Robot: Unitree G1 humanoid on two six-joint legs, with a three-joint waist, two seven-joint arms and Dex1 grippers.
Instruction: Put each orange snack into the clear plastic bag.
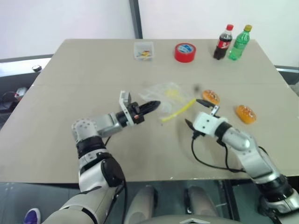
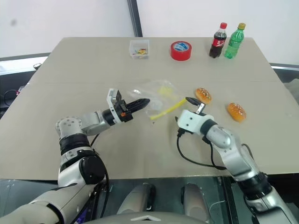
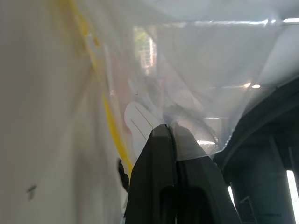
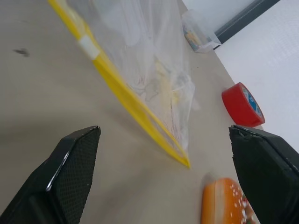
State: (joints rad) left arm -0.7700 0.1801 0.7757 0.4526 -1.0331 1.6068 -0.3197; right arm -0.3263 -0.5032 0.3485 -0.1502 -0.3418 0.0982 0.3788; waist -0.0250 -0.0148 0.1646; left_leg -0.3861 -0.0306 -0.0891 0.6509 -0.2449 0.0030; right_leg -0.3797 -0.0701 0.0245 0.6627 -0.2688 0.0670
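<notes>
Left eye view, left to right: at frame centre the left gripper (image 1: 152, 106) is pinched tight on the clear plastic bag (image 1: 169, 94); right of centre, the right gripper (image 1: 197, 113) gapes wide and empty beside the yellow seal strip (image 1: 179, 110). The thin film could slip from the pinch, or the mouth could sag closed. Count: 1 bag, 2 orange snacks (image 1: 210, 96) (image 1: 245, 113) lying right of it on the table (image 1: 56, 140).

Robot test laboratory: plain beige rectangular bench (image 1: 56, 140) against bare white walls with a dark vertical post (image 1: 135, 18), set with unrelated props, namely red tape roll (image 1: 185, 52), small cola bottle (image 1: 224, 42), green plastic bottle (image 1: 239, 43).
</notes>
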